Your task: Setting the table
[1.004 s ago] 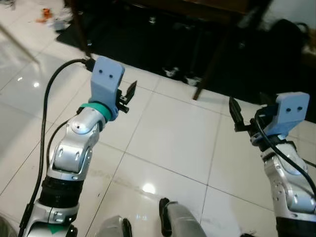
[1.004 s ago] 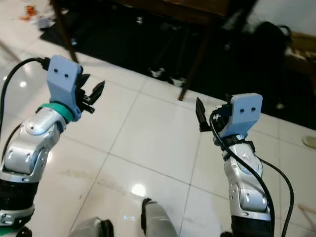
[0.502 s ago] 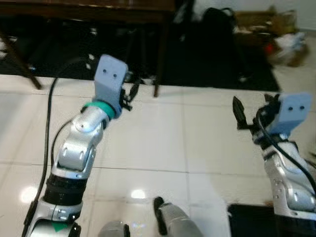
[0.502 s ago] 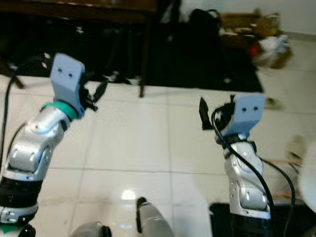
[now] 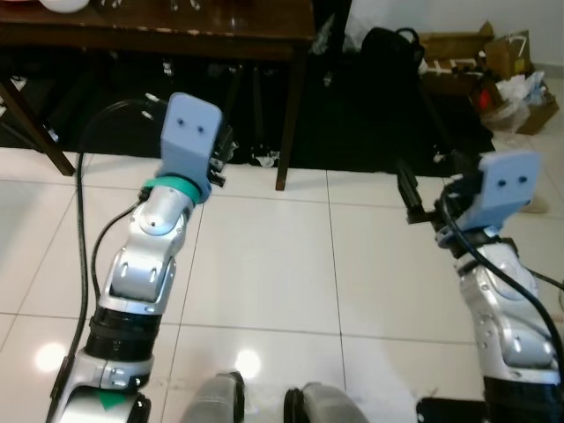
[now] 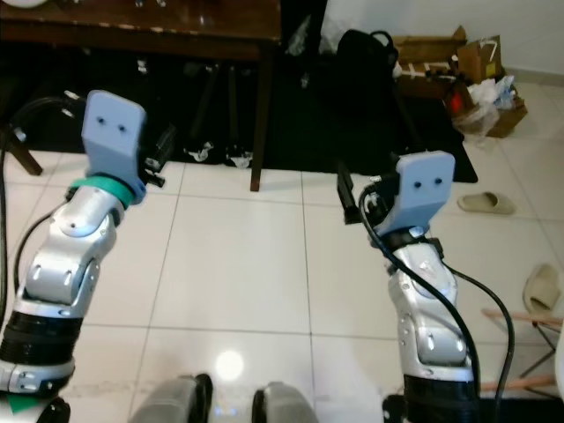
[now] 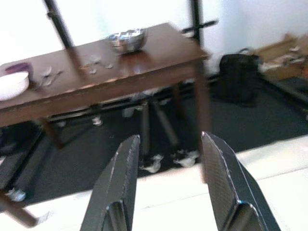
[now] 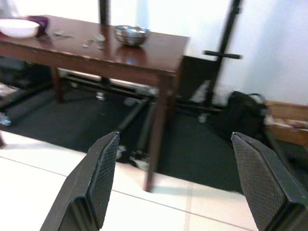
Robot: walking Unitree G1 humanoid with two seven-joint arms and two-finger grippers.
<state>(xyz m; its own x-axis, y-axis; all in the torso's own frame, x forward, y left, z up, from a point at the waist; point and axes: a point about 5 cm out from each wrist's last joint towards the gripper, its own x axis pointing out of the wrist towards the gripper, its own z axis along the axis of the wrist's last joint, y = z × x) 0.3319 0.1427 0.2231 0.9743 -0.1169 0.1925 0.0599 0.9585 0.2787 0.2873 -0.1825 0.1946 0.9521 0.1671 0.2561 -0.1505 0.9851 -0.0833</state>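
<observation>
Ahead of and below both tools stands the tabletop, a dark brown wooden slab on dark legs, its long axis running across the robot's front and its near corner leg just ahead of the left arm, so the left tool is the nearer one; the right tool is raised further to the right, facing that same corner from the side. Both tools are empty, fingers spread apart, the right wider than the left. On the tabletop sit a shiny metal bowl near the corner end, a few small pieces of cutlery scattered toward the middle, and a white bowl at the far end. Everything to be set lies up on that surface, well apart from either tool, so the robot likely must step closer over the white tiled floor before reaching
</observation>
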